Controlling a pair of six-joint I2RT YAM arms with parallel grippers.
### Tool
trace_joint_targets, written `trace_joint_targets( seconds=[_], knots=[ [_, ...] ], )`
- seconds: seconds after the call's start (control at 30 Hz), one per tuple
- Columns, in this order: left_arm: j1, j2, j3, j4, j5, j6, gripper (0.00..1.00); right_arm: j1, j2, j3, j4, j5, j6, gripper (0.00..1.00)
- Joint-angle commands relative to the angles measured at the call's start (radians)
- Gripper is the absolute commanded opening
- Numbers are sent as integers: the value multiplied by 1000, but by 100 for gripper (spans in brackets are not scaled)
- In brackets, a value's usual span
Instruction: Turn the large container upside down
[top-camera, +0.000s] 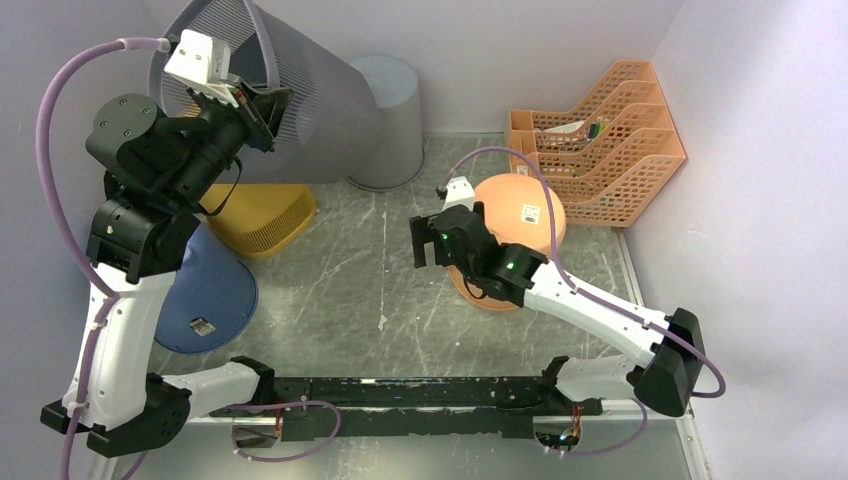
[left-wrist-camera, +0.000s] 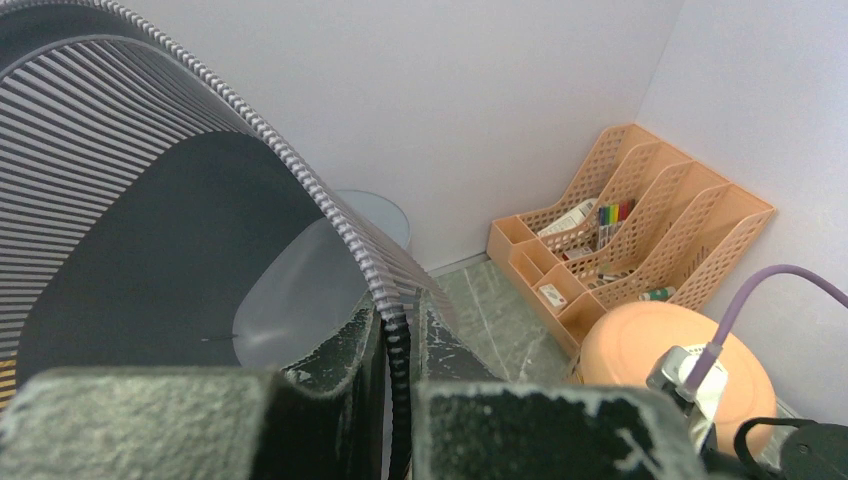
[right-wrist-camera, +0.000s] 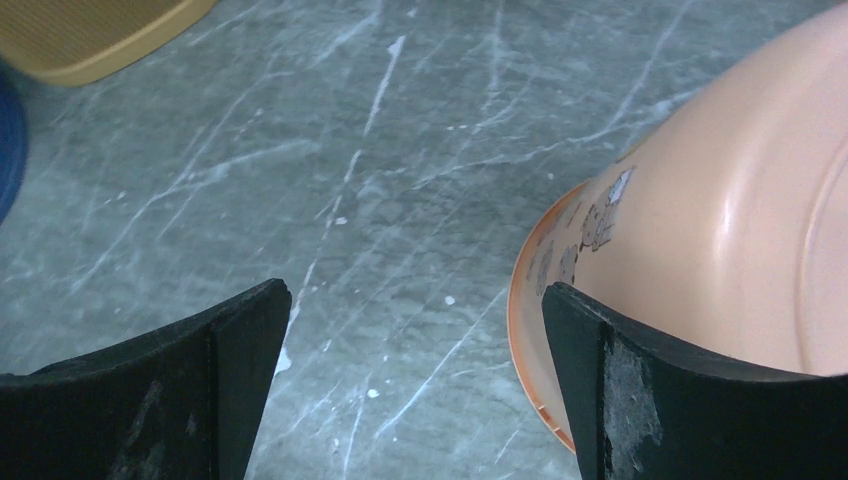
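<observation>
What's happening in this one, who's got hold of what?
The left gripper is shut on the rim of the big grey mesh bin, which is tipped steeply over but not yet upside down. The right gripper is open and holds nothing, hovering over the table beside an upturned orange bin.

I can pass over the bare table (top-camera: 370, 290) mid-scene; the tilted mesh container (top-camera: 310, 100), yellow bin (top-camera: 265, 215) and blue bin (top-camera: 215, 280) crowd the left, orange bin (top-camera: 500, 200) and file rack (top-camera: 610, 150) close the right
</observation>
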Motion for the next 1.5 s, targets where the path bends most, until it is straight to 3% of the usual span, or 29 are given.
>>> trace_joint_targets(
  seconds=[0.0,0.1,0.33,0.67,0.93,1.07,1.47],
  knots=[
    [-2,-13,45,33,-3,56,7,-39,4,-35,47,141,26,100],
    [-2,-20,20,23,-2,61,7,-79,-24,-104,61,227,44,100],
    [-2,-10,3,-13,39,69,7,-262,-103,-215,50,268,58,100],
    [-2,-5,13,-11,80,93,7,-374,-193,-259,-23,397,66,100],
    [-2,40,69,-38,197,91,7,-479,-246,-293,-78,433,97,100],
    [-2,59,87,-47,285,69,7,-495,-274,-287,-80,404,99,100],
    [-2,90,64,-28,510,-13,7,-493,-307,-154,-18,111,-2,100]
  ],
)
